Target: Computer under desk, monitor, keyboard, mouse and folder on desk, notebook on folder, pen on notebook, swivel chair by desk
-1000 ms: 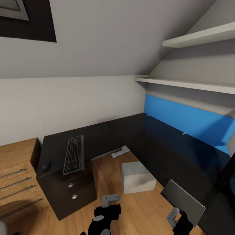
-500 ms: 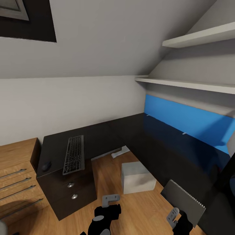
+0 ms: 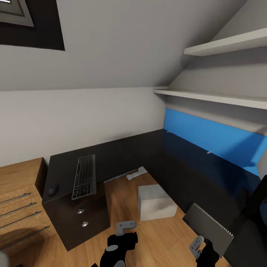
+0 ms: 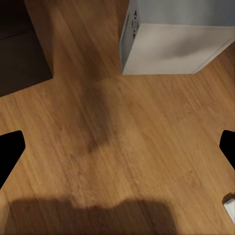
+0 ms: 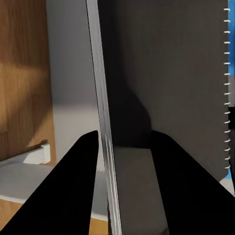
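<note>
The black L-shaped desk [image 3: 155,157] with its blue back panel runs along two walls. On its left wing lie the keyboard [image 3: 84,177] and, beside it, the dark mouse [image 3: 53,190]. The pale computer [image 3: 155,202] [image 4: 171,39] stands on the wood floor in the desk's inner corner. My right gripper [image 3: 202,247] [image 5: 122,176] is shut on the lower edge of a grey spiral notebook [image 3: 207,227] [image 5: 171,73], held upright in front of the desk's right wing. My left gripper [image 3: 124,231] [image 4: 117,147] hangs open over bare floor, short of the computer.
A light-wood cabinet [image 3: 18,196] with bar handles adjoins the desk's left end. The desk's drawer block [image 3: 79,218] [image 4: 19,44] has round knobs. White shelves [image 3: 222,97] hang above the right wing. Dark shapes [image 3: 257,200] at the right edge are too cropped to name.
The whole picture has shifted slightly, so the camera moved. The arms, the notebook and the things on the desk keep their places.
</note>
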Robot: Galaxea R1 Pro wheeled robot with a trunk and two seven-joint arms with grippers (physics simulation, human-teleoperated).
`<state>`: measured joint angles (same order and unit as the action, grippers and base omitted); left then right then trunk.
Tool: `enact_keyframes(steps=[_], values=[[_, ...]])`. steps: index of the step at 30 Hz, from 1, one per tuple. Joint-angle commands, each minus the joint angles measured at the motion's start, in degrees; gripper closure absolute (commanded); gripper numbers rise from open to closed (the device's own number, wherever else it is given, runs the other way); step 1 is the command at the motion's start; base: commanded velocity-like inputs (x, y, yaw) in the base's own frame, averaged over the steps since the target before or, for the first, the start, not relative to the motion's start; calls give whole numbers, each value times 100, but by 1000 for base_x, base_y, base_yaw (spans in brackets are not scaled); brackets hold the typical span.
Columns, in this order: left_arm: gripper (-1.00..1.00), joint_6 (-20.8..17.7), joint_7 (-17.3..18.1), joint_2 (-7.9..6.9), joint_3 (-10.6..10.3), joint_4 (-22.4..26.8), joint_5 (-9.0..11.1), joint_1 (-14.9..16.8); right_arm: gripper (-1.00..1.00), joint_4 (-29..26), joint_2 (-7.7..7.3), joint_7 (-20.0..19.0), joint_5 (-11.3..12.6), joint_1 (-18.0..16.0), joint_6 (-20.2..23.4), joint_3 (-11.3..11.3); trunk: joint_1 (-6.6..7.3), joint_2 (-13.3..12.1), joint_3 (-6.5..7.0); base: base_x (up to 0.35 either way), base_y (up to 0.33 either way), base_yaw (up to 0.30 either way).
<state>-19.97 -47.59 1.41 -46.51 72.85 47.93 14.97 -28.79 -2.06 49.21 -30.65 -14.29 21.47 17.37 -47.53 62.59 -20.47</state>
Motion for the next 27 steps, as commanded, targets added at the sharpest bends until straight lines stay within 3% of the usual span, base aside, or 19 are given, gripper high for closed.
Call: enact_keyframes(steps=[1, 17, 23, 27], values=[[-100, -21, -39, -1, -7, 5, 24, 6, 100, -13, -5, 25, 2, -4, 38, 28, 22, -37, 12, 0, 0, 0], [-100, -22, -31, 8, -16, -80, 24, 6, 100, -531, 28, 474, 3, -4, -18, 88, 374, -679, 299, 0, 0, 0], [-100, -17, -31, 8, -7, -238, 17, 6, 100, -613, 237, 516, -1, -4, -28, 99, 505, -919, 407, 0, 0, 0], [-100, -16, -31, 14, 6, -454, 9, 6, 100, -618, 298, 550, 0, -4, -76, 98, 593, -1080, 478, 0, 0, 5]])
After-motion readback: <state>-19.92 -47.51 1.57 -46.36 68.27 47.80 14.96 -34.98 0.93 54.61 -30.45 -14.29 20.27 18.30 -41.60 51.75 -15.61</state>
